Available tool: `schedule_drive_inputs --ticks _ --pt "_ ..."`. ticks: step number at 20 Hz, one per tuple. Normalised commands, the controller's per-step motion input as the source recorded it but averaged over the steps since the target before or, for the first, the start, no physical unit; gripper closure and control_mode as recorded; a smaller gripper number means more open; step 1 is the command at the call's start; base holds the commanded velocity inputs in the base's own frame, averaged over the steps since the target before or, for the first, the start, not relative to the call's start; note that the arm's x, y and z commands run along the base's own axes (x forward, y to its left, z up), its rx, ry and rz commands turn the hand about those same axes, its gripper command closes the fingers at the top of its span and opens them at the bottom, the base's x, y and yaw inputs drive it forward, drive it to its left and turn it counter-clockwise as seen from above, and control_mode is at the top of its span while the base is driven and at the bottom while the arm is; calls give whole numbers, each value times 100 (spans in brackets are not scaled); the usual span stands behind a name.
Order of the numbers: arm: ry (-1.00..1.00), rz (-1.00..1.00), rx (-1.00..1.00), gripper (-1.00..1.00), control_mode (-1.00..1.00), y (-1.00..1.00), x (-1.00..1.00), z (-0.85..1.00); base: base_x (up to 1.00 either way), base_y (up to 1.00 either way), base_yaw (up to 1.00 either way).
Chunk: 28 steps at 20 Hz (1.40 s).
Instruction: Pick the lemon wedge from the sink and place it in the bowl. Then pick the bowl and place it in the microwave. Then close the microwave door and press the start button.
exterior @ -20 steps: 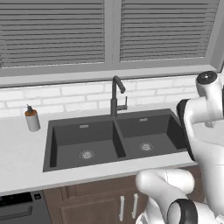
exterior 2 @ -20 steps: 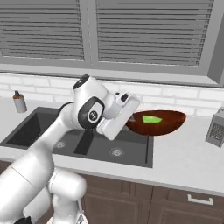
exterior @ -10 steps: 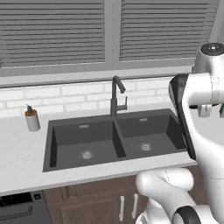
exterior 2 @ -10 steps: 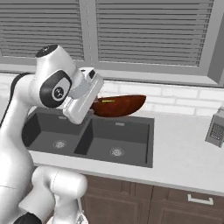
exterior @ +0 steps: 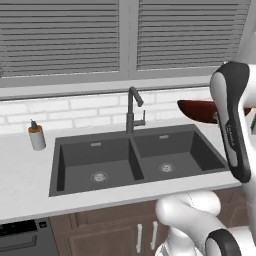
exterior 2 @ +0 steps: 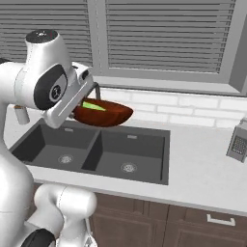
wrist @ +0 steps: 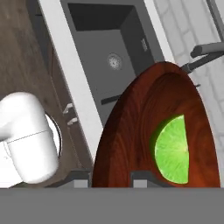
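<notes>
Since a second ago the arm has swung the bowl [exterior 2: 102, 113] leftward across the right base view, from over the table right of the sink to above the sink's basins; the base itself looks unmoved, window and faucet sit where they were.

Sink [exterior: 135, 160]: dark double basin, both drains bare, nothing in it. Black faucet [exterior: 134, 109] upright behind the divider. Soap bottle [exterior: 36, 135] on the table to the left; a grater [exterior 2: 239, 142] stands far right.

Bowl: reddish-brown, carried clear of the table, roughly level, probably kept flat so the contents don't slide out on the way to the microwave.

Lemon wedge [wrist: 173, 148]: lying inside the bowl, against the inner wall. First step of the task reads as done; transport under way.

Gripper [wrist: 111, 180]: part-closed, pinching the bowl's rim, one fingertip [wrist: 81, 179] outside the wall, the other inside. Nothing else touched.
</notes>
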Motion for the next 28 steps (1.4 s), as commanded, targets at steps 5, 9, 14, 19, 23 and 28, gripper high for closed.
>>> schedule_drive_inputs --ticks 5,9,14,19,23,28 --pt "-26 0 4 100 -100 24 -5 7 0 0 0" --pt "-6 8 -6 100 -100 24 0 -1 0 0 0" --pt "3 6 -9 100 -100 19 0 0 0 0 0" --pt "1 0 -2 100 100 2 0 0 -61 3 0" --pt "0 0 0 100 100 0 0 0 -100 0 -1" --pt "0 0 0 100 100 0 0 0 -98 0 -3"
